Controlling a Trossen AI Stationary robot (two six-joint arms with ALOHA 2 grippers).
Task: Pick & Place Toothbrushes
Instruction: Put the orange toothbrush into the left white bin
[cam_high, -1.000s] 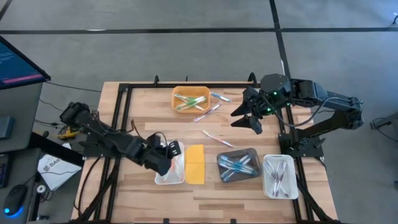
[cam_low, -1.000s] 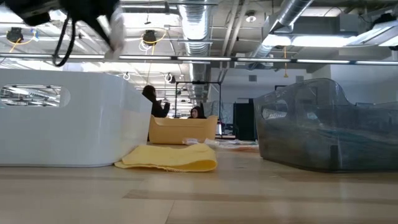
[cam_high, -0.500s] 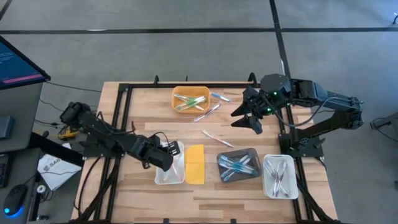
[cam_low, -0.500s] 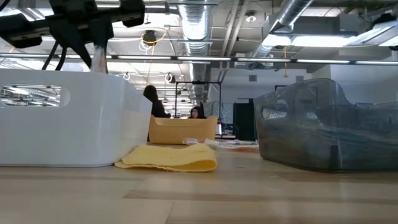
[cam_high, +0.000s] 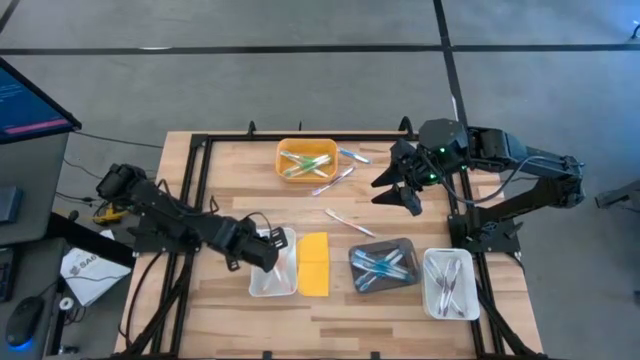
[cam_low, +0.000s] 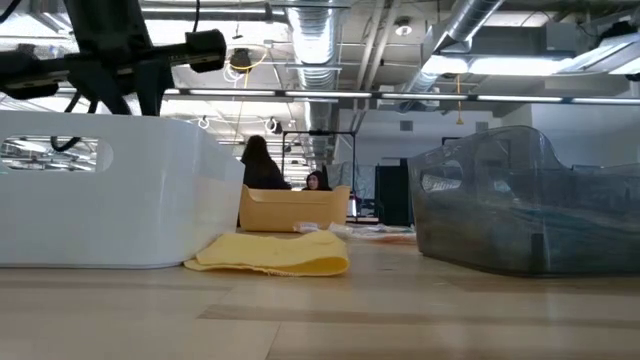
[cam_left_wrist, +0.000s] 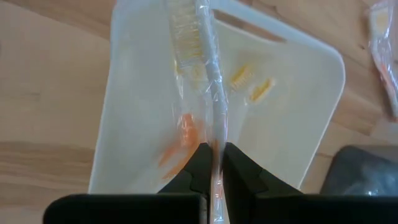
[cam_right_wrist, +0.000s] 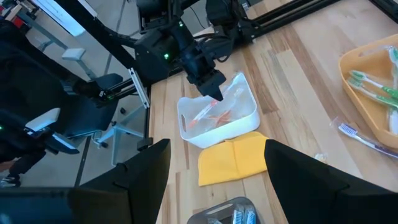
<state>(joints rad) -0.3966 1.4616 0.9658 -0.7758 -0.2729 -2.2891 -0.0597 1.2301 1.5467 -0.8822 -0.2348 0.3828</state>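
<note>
Toothbrushes lie spread over the wooden bench (cam_high: 230, 170): several green ones fill the orange tray (cam_high: 307, 160) at the far side, two wrapped ones (cam_high: 340, 178) lie just beside that tray, another wrapped one (cam_high: 348, 223) rests on the bare wood near the middle, blue ones sit in the dark grey tray (cam_high: 383, 266), and pale ones in the white tray at the right front corner (cam_high: 450, 284). The left gripper (cam_high: 268, 250) hangs over the white tray on the left (cam_high: 273, 283), its jaws clenched on a clear-wrapped toothbrush (cam_left_wrist: 208, 81) that points along the tray's length; beneath it, in the same tray, a few orange-and-yellow toothbrushes (cam_left_wrist: 186, 134) lie on the floor of the tray. A folded yellow cloth (cam_high: 314, 264) lies just beside this tray, between it and the dark grey one. The right gripper (cam_high: 399, 195) waits raised above the far right part of the bench, its jaws spread wide with nothing between them. In the low view, a person (cam_low: 262, 172) shows in the room behind the orange tray.
</note>
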